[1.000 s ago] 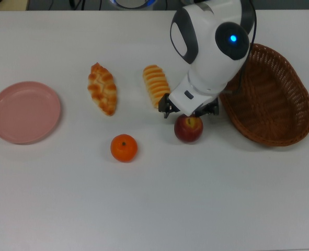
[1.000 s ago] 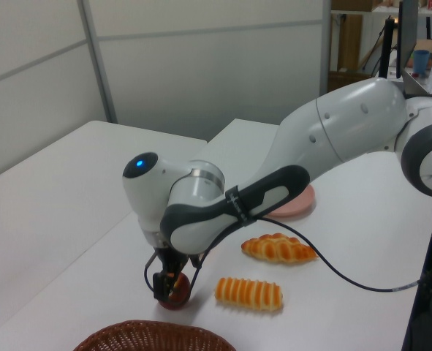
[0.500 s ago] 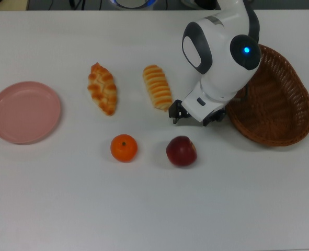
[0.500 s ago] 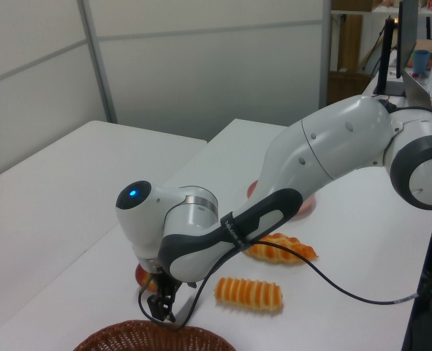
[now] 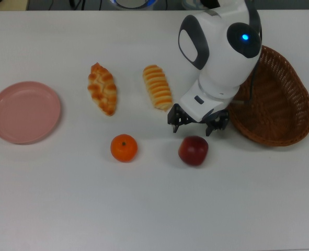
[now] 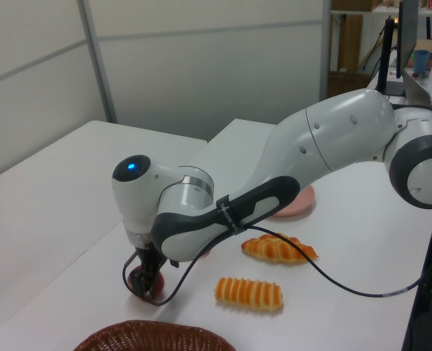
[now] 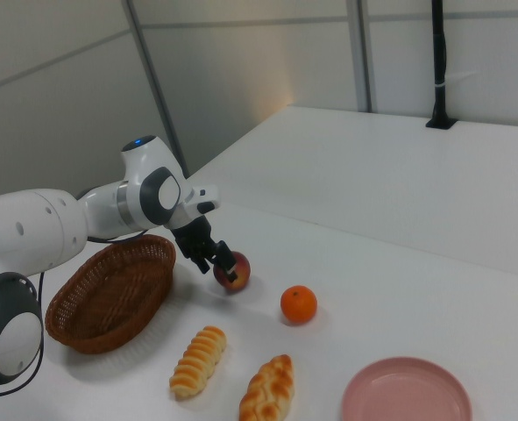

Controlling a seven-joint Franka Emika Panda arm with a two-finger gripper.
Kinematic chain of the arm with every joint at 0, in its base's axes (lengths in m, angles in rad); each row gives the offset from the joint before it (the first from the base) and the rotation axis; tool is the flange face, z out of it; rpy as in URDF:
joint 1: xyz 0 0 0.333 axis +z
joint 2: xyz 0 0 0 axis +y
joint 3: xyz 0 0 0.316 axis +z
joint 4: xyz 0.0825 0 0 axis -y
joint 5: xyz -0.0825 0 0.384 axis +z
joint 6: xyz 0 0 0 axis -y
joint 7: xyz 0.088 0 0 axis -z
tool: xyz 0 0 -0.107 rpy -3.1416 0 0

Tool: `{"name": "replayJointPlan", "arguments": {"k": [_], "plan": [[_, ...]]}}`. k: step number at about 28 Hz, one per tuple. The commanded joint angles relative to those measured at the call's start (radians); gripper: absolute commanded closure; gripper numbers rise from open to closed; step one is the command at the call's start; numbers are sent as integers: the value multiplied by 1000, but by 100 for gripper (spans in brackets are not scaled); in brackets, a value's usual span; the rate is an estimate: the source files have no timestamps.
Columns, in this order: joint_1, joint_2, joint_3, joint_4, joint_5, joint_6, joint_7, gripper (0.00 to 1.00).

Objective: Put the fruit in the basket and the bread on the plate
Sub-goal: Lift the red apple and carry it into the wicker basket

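The gripper (image 5: 197, 121), fingers spread and empty, hangs just above the apple (image 5: 193, 150); basket (image 5: 279, 104) at centre right.

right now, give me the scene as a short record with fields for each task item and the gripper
apple: on the table, outside the basket, just below the gripper in the top view
mandarin: on the table, to the top view's left of the apple
striped roll: on the table, off the plate
knobbly roll: on the table, off the plate
basket: holds nothing
plate: bare
gripper: open, holds nothing
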Motion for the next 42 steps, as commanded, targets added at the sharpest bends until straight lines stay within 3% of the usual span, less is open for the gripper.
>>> {"name": "replayJointPlan", "arguments": {"k": [1, 10, 14, 16, 17, 18, 19, 28, 34, 40, 42], "plan": [[10, 26, -19, 8, -21, 56, 34, 0], [20, 42, -21, 11, -23, 94, 46, 0], [27, 78, -42, 20, -29, 129, 45, 2], [33, 92, -48, 23, -49, 134, 45, 24], [33, 95, -50, 25, -55, 134, 46, 42], [33, 95, -50, 25, -57, 136, 49, 62], [33, 95, -50, 25, -57, 140, 57, 100], [40, 86, -44, 55, -58, 136, 81, 100], [99, 6, -38, 55, -37, 79, 85, 100], [179, -115, -38, 46, 70, -71, 68, 100], [213, -123, -38, 46, 86, -113, 54, 100]]}}
